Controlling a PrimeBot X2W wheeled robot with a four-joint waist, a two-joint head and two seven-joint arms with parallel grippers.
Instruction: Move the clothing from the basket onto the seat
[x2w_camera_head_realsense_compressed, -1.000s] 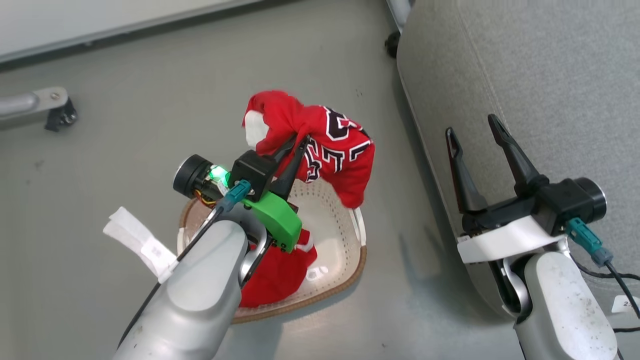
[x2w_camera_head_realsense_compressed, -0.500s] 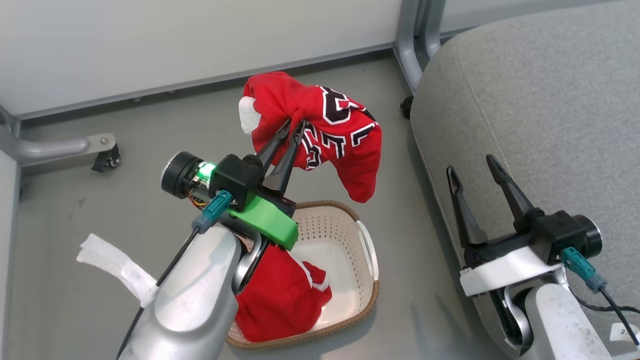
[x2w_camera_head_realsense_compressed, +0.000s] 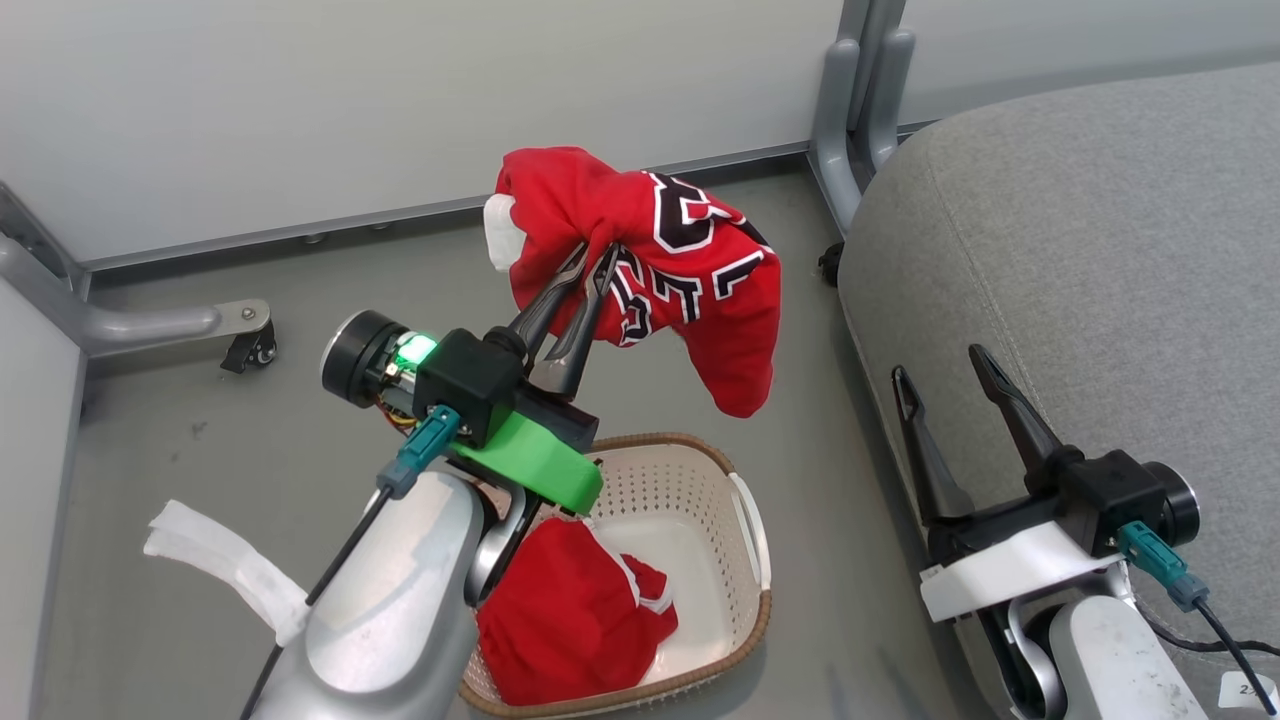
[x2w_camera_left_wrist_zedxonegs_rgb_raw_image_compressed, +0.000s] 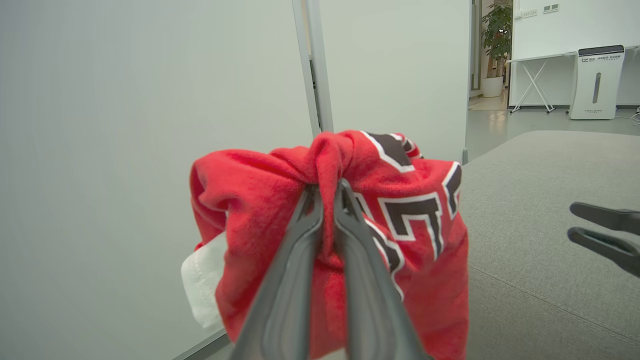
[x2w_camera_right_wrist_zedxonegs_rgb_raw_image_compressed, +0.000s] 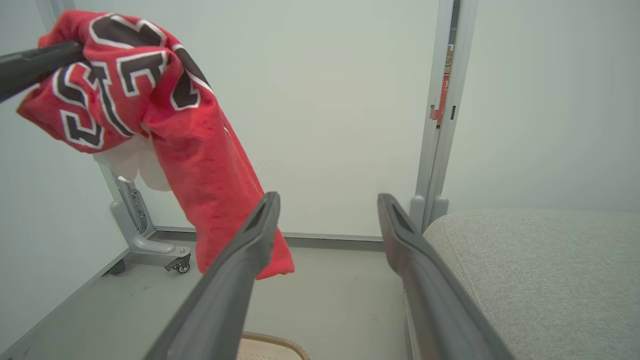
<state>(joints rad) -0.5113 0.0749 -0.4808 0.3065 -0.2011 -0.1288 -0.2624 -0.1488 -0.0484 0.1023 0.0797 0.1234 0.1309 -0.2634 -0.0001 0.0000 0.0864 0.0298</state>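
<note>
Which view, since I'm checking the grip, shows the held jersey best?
The left wrist view: the left claw pinches a bunched fold of the jersey up close. The head view shows it hanging clear of the basket; the right wrist view shows its lettered side and dangling end.

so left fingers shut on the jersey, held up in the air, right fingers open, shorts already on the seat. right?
Wrong on one point: the shorts lie in the basket, not on the seat, as the head view shows. The rest holds: left fingers shut on the jersey, held up in the air, right fingers open.
</note>
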